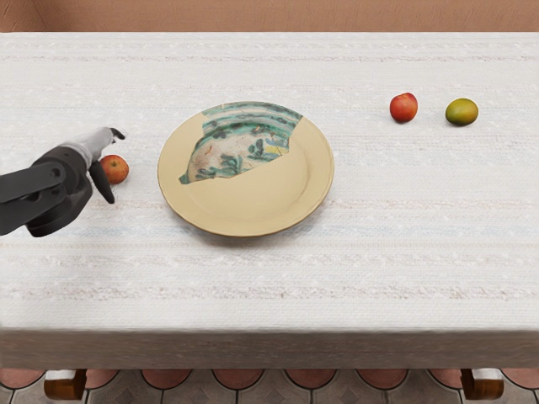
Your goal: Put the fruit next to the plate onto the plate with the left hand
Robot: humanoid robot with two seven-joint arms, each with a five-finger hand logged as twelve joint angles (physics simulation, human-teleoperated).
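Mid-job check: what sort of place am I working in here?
Probably a dining room, simulated: a white woven tablecloth, a round yellow ceramic plate with a green painted pattern set on it, and reddish scalloped floor tiles showing below by wooden table legs.

Simulated home dining room; cloth-covered table (396,252), painted plate (282,202), terracotta floor tiles (237,379)
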